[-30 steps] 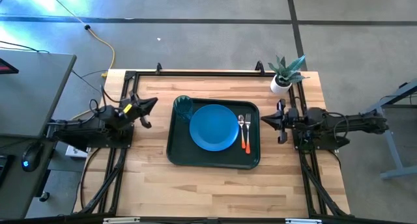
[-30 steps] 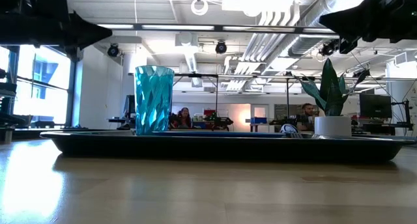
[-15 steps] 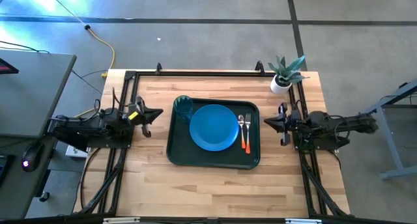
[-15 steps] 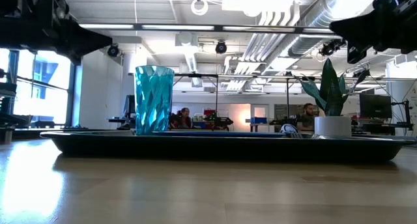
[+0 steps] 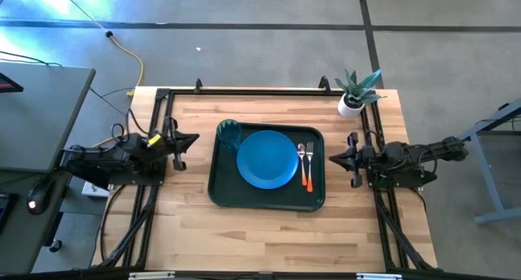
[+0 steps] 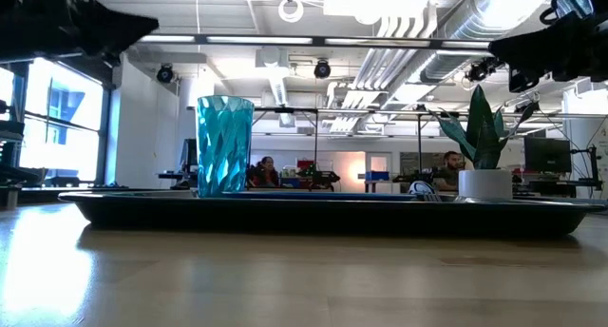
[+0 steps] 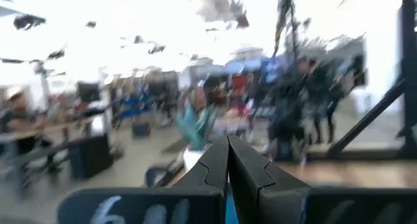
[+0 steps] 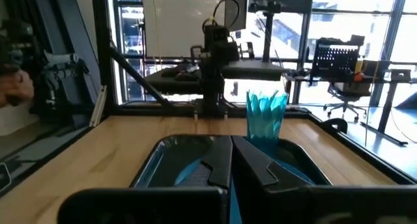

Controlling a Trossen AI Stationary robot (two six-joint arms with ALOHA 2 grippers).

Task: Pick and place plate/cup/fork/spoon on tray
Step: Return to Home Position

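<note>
The dark green tray (image 5: pixel 220 190) lies on the table's middle. On it rest the blue plate (image 5: pixel 267 159), the teal cup (image 5: pixel 228 135) upright at its far left corner, and the fork (image 5: pixel 301 154) and spoon (image 5: pixel 309 158) side by side along its right end. The cup also shows in the low view (image 6: pixel 224 144) and the right wrist view (image 8: pixel 266 113). My left gripper (image 5: pixel 195 137) is shut and empty at the table's left edge. My right gripper (image 5: pixel 332 158) is shut and empty just right of the tray. Both point toward the tray.
A white pot with a spiky green plant (image 5: pixel 355 93) stands at the table's far right corner. A black frame rail (image 5: pixel 244 90) runs along the table's far edge and down both sides. A desk (image 5: pixel 32 109) stands left of the table.
My left gripper has moved a little toward the table's near edge and come round to point level at the tray. My right gripper has come down a little. The things on the tray have stayed put.
</note>
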